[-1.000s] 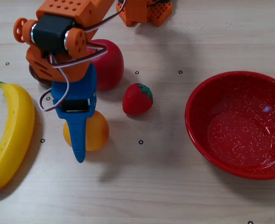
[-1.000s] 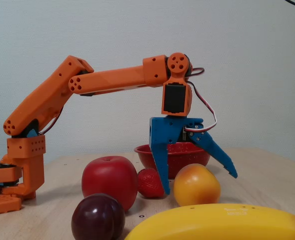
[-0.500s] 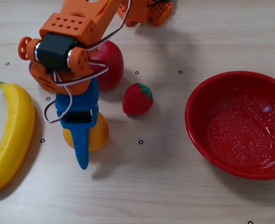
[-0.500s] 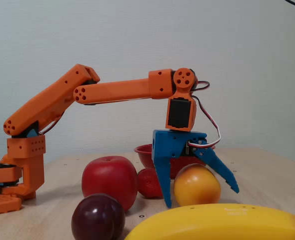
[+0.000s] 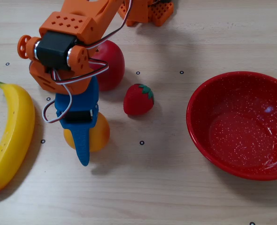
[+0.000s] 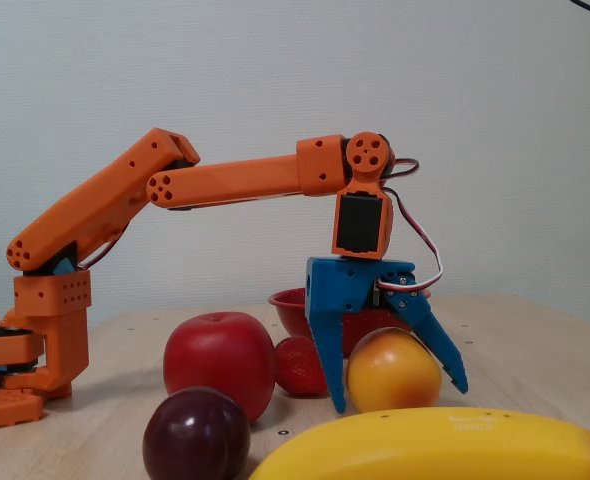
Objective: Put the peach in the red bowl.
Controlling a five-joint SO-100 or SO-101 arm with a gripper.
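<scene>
Two blue fingers (image 6: 327, 375) now straddle the peach (image 6: 393, 370), and the gap between them is narrower than half a second ago: the outer finger has swung in toward the fruit while the arm holds its height. The gripper (image 6: 400, 395) is closing but, by my reading, not yet clenched; the fixed view cannot settle whether both fingers touch the skin. In the overhead view the gripper (image 5: 83, 140) covers the middle of the peach (image 5: 97, 136), which sits on the tabletop toward the left edge, between the banana (image 5: 9, 136) and the strawberry (image 5: 138, 99). Well apart, by the right edge, the bowl (image 5: 195, 126) stands empty. So the grasp is nearly made; lifting and carrying across remain.
</scene>
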